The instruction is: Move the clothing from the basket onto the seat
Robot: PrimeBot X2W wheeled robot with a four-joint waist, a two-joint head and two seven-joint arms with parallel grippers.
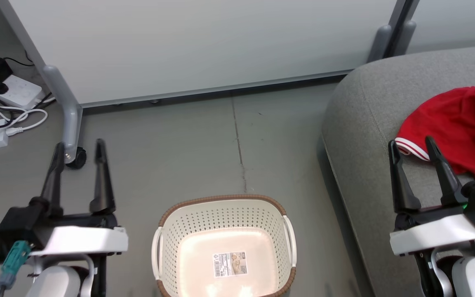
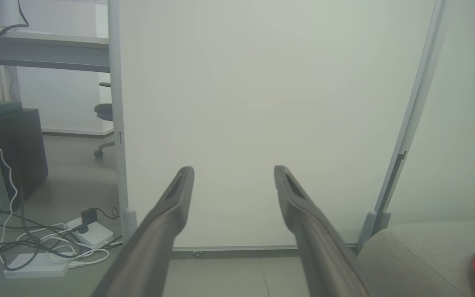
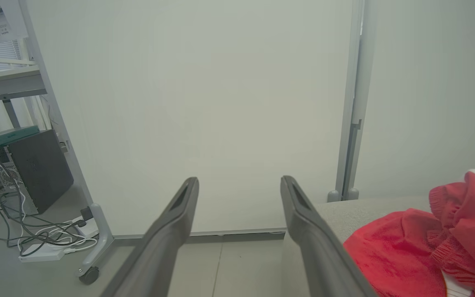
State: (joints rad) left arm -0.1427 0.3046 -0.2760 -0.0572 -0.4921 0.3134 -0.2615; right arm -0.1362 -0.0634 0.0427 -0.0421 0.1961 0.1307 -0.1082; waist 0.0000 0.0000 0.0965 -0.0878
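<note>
Grey floor (image 1: pixel 188 148) ran beneath a white partition panel (image 1: pixel 204 45) across the top of the frame, with the basket (image 1: pixel 221 199) at lower centre, its barcode sticker (image 1: pixel 229 264) plain on the bottom. Both pieces of the clothing (image 1: pixel 456 119) lay heaped on the seat (image 1: pixel 365 123) at the right edge. At lower left the left gripper (image 1: pixel 80 144) hung over the floor, fingers spread wide and holding nothing; at lower right the right gripper (image 1: pixel 410 141) hung over the seat, fingers likewise parted, just beside the clothing's striped hem

Two red garments (image 1: pixel 454 119), one basket (image 1: pixel 221 198), one sofa (image 1: pixel 365 123)
</note>
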